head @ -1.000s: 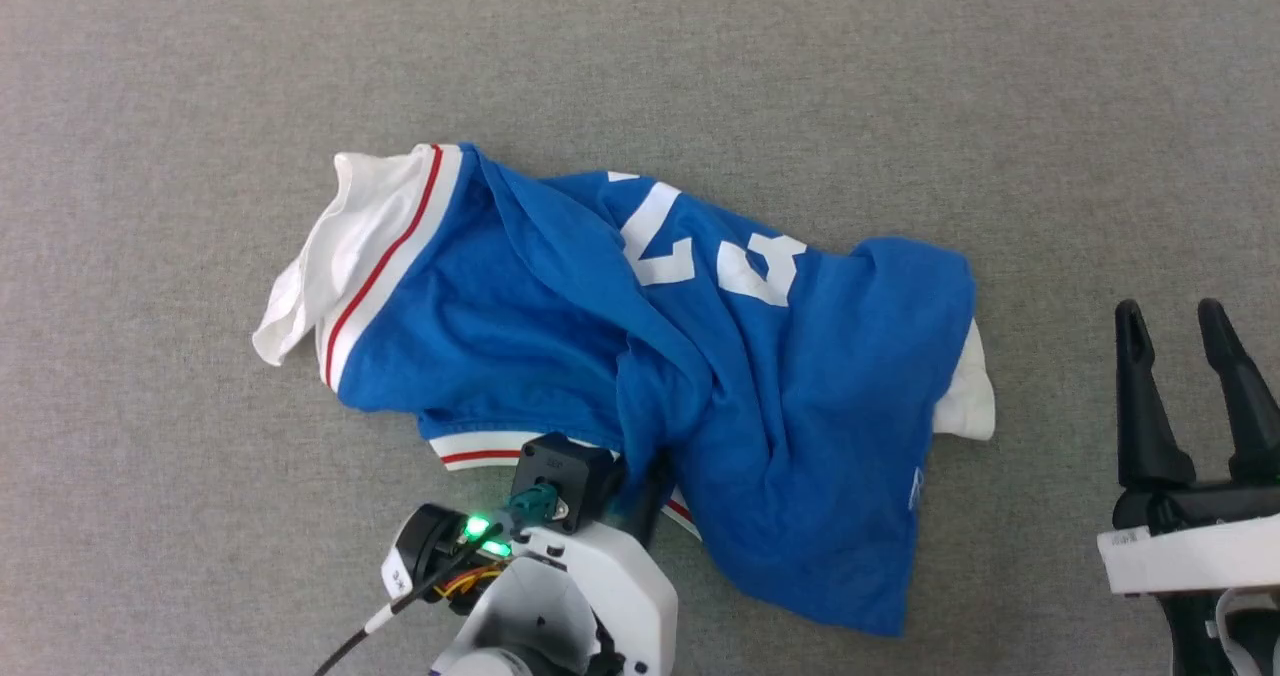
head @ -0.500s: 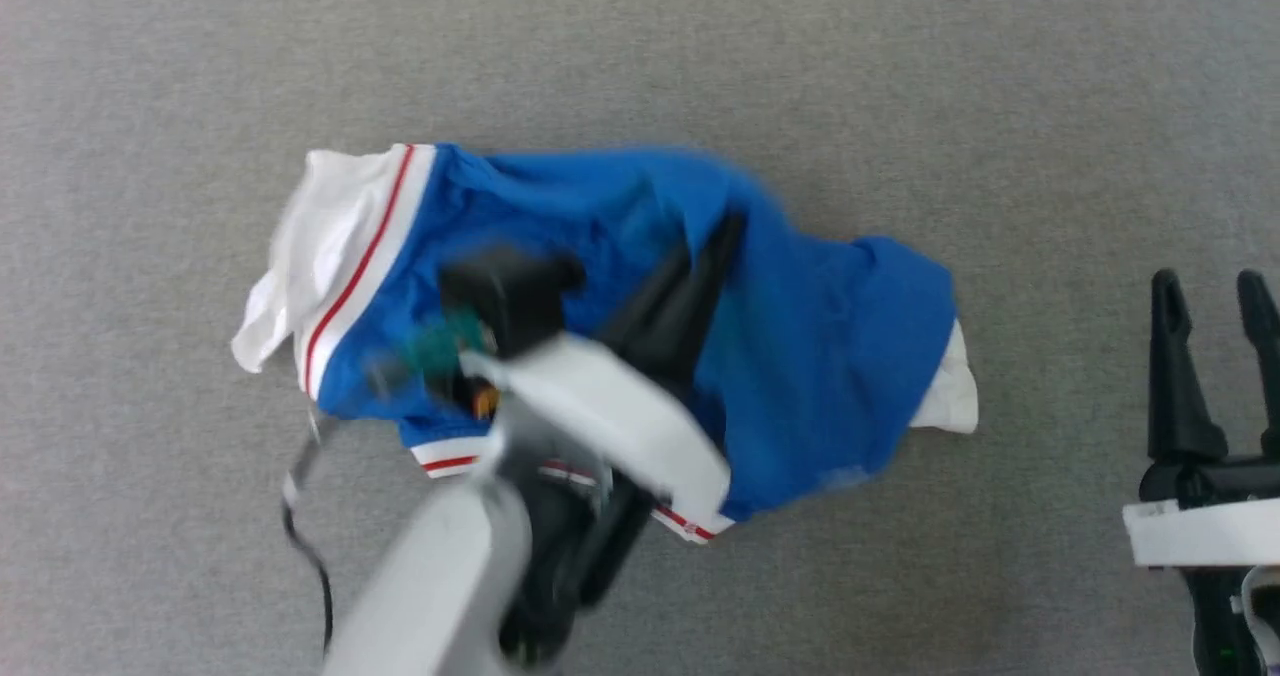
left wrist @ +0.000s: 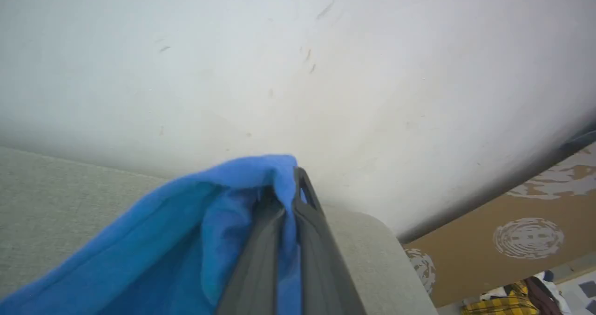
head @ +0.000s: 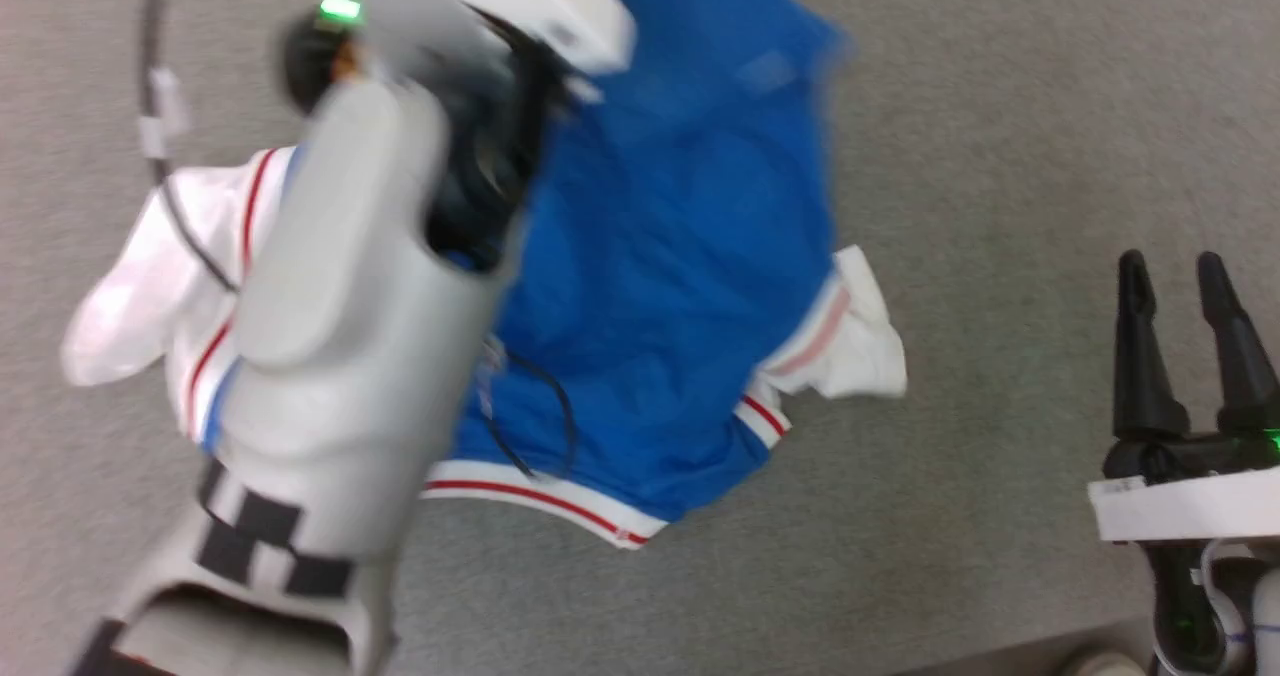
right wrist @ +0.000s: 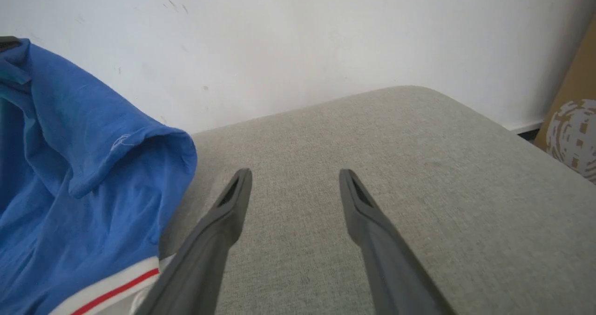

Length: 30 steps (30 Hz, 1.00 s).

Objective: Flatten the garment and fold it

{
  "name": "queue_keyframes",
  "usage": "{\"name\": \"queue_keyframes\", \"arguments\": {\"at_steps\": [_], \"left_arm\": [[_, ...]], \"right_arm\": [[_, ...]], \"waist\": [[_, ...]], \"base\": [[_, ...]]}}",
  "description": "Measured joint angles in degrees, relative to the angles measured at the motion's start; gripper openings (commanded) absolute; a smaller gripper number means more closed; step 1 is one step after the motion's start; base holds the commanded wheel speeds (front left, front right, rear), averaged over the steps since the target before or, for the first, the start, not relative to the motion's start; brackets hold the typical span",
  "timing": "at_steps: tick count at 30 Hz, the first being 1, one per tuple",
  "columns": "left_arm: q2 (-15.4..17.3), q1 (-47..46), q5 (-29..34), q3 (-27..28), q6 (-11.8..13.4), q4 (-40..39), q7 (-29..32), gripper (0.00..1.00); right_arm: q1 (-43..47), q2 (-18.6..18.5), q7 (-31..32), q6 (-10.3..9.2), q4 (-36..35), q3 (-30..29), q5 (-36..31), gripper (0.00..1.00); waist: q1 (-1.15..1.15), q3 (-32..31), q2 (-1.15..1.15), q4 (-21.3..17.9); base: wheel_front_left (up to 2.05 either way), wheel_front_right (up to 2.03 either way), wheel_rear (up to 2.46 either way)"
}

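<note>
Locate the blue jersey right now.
Head view, centre-left: the blue jersey drapes over the grey upholstered surface, one fold pinched in the left gripper; the open right gripper stands apart on its right.

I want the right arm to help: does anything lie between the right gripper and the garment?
Nothing does. In the head view, only bare grey surface separates the open right gripper from the garment.

The shirt (head: pixel 680 256) is smooth, matt blue knit cloth with white cloth sleeves and trim. The pad (head: pixel 1000 156) is covered in grey, coarse-woven, matt fabric. The right gripper (right wrist: pixel 295 177) fingers (right wrist: pixel 372 231) look like dark matt plastic; the left forearm (head: pixel 340 286) shell is pale, smooth and slightly glossy.
</note>
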Motion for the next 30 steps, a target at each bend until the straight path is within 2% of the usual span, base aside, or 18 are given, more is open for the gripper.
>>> {"name": "queue_keyframes", "arguments": {"at_steps": [2,5,6,7,12,15,19,21,23,25,29,30], "left_arm": [[0.9,-2.2,1.3,2.5,0.9,5.7,-4.3,0.00],[3.0,-3.7,3.2,4.1,0.8,13.3,-8.6,0.00],[3.5,-3.7,3.2,4.3,0.7,15.7,-8.9,0.53],[3.7,-3.6,3.1,4.2,0.2,17.8,-8.9,1.00],[2.7,-3.6,1.9,4.0,-3.6,22.0,-11.4,1.00],[2.3,-4.1,1.9,2.2,-8.0,21.2,-13.2,1.00],[2.4,-4.7,3.2,-0.6,-14.1,14.3,-18.6,1.00],[3.2,-3.2,5.8,-2.8,-15.4,8.7,-21.2,1.00],[4.5,0.6,8.5,-4.2,-15.6,2.3,-22.7,1.00],[6.4,6.2,11.9,-5.0,-14.1,-4.4,-23.6,1.00],[8.9,20.3,17.1,-3.1,-8.0,-17.5,-24.1,1.00],[8.9,27.4,20.0,-1.9,-5.8,-24.0,-24.1,1.00]], "right_arm": [[-0.6,0.0,-0.5,0.00,1.0,0.8,0.3,1.00],[-1.5,0.0,-1.3,0.00,2.3,1.8,0.7,1.00],[-1.7,-0.1,-1.3,0.00,2.7,2.0,0.8,1.00],[-2.0,-0.2,-1.5,0.00,3.1,2.1,0.8,1.00],[-2.2,-0.9,-1.9,0.00,4.1,1.6,1.1,1.00],[-2.3,-1.5,-1.9,0.00,4.0,1.5,1.1,1.00],[-2.1,-1.8,-1.7,0.00,3.5,0.9,0.8,1.00],[-1.7,-1.7,-1.3,0.00,3.1,0.5,0.6,1.00],[-0.8,-1.7,-0.7,0.00,2.5,0.1,0.1,1.00],[0.3,-1.5,0.0,0.00,1.7,0.0,-0.1,1.00],[2.1,-0.7,1.6,0.00,0.3,0.4,-1.1,1.00],[2.8,-0.4,2.3,0.00,-0.4,0.5,-1.3,1.00]], "waist": [[0.00,0.6,0.00,-1.2],[0.00,1.6,0.00,-3.0],[0.00,1.9,0.00,-3.5],[0.00,2.2,0.00,-4.0],[0.00,3.7,0.00,-4.9],[0.00,3.9,0.00,-4.2],[0.00,3.2,0.00,-2.7],[0.00,2.4,0.00,-1.8],[-0.01,1.3,0.00,-0.9],[-0.02,0.1,0.00,0.3],[-0.02,-2.0,0.00,2.9],[-0.02,-2.8,0.00,4.1]], "base": [[0.00,0.00,0.00],[0.00,0.00,0.00],[0.00,0.00,0.00],[0.00,0.00,0.00],[0.00,0.00,0.00],[0.00,0.00,0.00],[0.00,0.00,0.00],[0.00,0.00,0.00],[0.00,0.00,0.00],[0.00,0.00,0.00],[0.00,0.00,0.00],[0.00,0.00,0.00]]}}
